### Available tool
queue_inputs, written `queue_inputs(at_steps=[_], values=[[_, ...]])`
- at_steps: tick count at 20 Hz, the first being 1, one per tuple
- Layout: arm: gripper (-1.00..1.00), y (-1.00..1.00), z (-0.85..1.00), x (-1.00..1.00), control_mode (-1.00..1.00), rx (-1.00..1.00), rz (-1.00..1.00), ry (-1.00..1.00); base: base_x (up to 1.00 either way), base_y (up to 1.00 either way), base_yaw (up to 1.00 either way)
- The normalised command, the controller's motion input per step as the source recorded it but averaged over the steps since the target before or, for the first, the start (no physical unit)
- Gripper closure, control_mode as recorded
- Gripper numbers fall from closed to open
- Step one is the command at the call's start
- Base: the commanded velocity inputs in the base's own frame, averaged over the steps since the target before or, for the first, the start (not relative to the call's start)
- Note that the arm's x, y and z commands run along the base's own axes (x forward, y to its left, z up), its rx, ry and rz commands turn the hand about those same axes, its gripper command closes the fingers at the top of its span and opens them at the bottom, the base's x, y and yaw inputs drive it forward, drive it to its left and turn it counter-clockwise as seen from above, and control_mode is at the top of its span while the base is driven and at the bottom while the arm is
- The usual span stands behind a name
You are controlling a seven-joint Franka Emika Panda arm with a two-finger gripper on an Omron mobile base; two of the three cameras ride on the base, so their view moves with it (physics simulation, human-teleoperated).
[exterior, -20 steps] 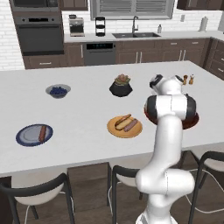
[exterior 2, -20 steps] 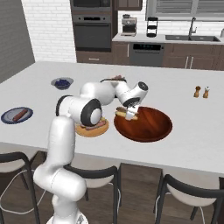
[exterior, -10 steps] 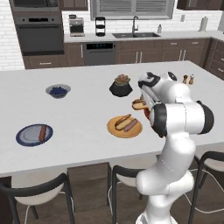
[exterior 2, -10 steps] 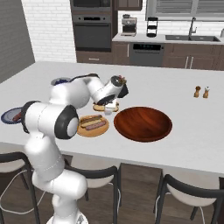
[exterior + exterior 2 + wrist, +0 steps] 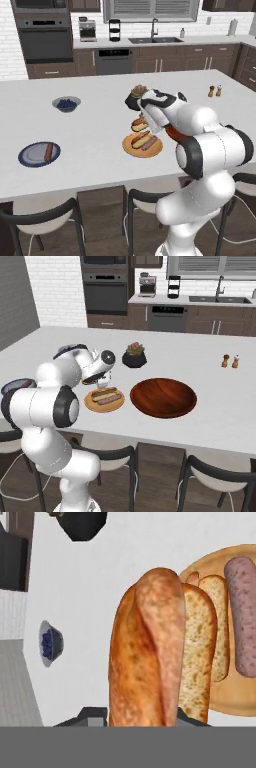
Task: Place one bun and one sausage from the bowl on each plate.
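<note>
- Clamped on a bun point(image 5: 150, 657), the gripper point(image 5: 142, 116) hangs above the white counter point(image 5: 95, 130), just over the far-left edge of the tan-orange plate point(image 5: 129, 146).
- From the hand camera the bun fills the middle of the frame, split side toward the plate point(image 5: 235, 699); the fingertips themselves show on either side of it.
- On the tan-orange plate lie a second bun point(image 5: 102, 391) and a sausage point(image 5: 110, 399), side by side.
- To the robot's right of that plate sits the wide red-brown bowl point(image 5: 163, 397), its inside bare in the right base view.
- Well to the left, near the counter's front edge, the grey-blue plate point(image 5: 30, 156) carries one sausage point(image 5: 48, 151).
- Further back stand a small grey bowl of blue berries point(image 5: 66, 104), a black plant pot point(image 5: 134, 355) and two shakers point(image 5: 230, 361).
</note>
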Motion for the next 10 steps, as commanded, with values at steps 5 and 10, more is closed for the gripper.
queue_inputs(at_steps=[5,10], values=[[1.00,1.00,0.22,-0.21,-1.00,-0.05,0.20,0.05,0.00,0.00,0.00],[1.00,1.00,0.00,-0.04,-1.00,-0.20,0.08,0.00,0.00,0.00,0.00]])
